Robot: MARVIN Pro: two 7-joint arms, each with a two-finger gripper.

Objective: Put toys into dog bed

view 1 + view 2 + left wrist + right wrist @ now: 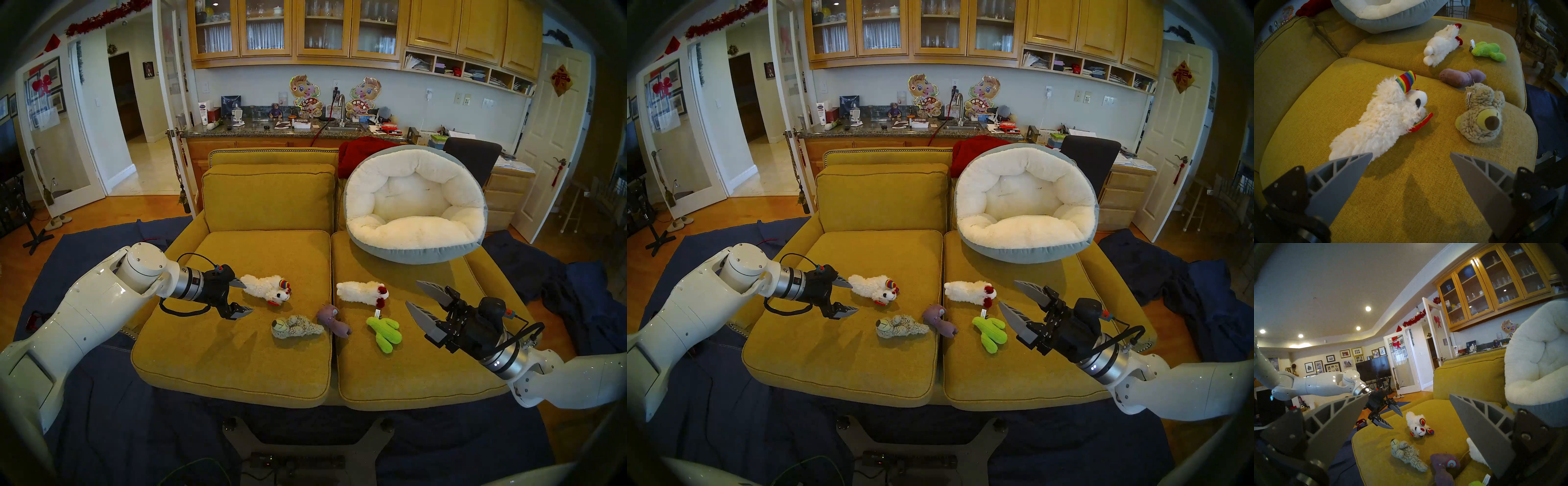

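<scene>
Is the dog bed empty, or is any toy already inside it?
Empty: the dog bed shows only white fluff inside.

Mustard-yellow sofa [264, 359] on a dark blue floor cloth [101, 407] over wood flooring; beyond the jaws, a granite counter [258, 130] beneath glass-fronted wooden cabinets [291, 30] (recessed ceiling lights [1368, 308] lit), white doors either side
</scene>
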